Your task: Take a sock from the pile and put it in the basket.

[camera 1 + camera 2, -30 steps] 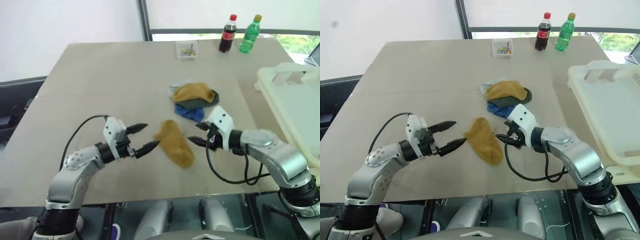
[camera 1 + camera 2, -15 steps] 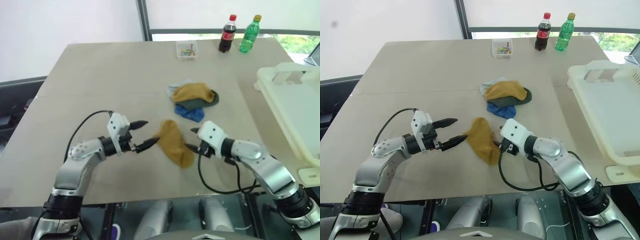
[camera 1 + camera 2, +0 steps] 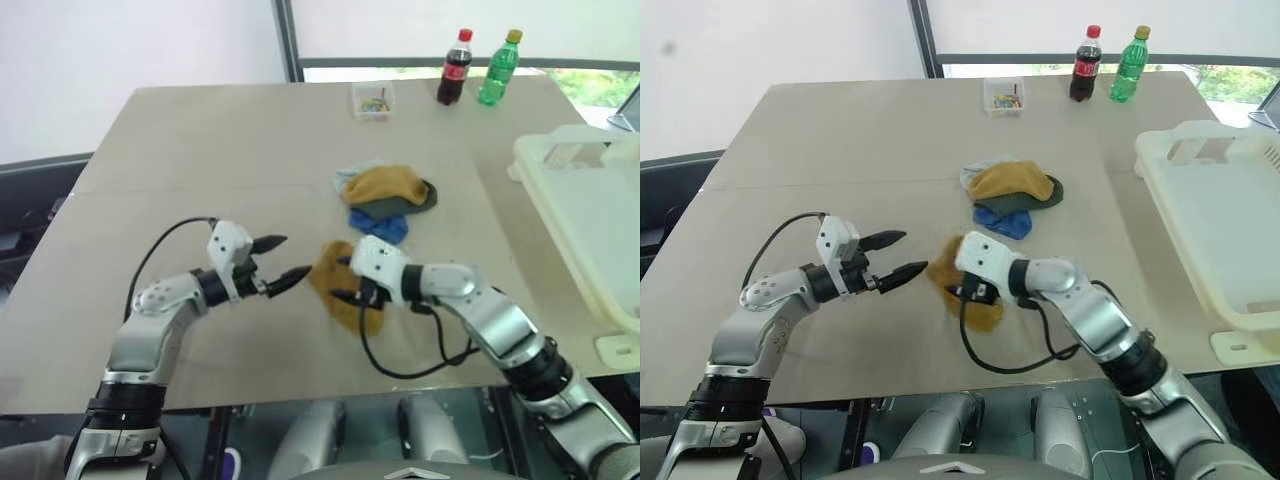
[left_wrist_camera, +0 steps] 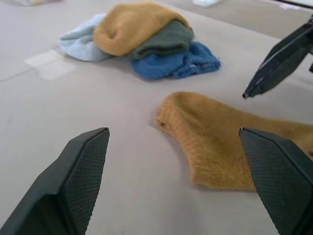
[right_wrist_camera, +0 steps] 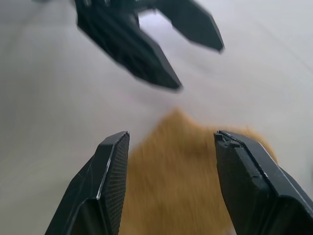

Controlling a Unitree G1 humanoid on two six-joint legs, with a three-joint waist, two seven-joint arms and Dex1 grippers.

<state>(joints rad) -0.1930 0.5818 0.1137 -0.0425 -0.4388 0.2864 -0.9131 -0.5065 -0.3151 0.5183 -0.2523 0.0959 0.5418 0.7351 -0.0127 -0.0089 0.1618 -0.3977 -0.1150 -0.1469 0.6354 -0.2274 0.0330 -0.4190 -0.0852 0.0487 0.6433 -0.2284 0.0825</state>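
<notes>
A yellow sock lies flat on the desk, just in front of the pile. The pile is made of yellow, green, blue and pale socks, all heaped up. The sock is alone, near the pile but not touching it.

The left fingers are spread wide and hold nothing. They sit just left of the sock, with the tips close to its edge. The right fingers hang over the sock from the right side. They are partly apart, with the sock below them, and hold nothing.

The basket is well to the right of the sock, at the desk's edge. Two bottles and a small box stand far behind the pile.
</notes>
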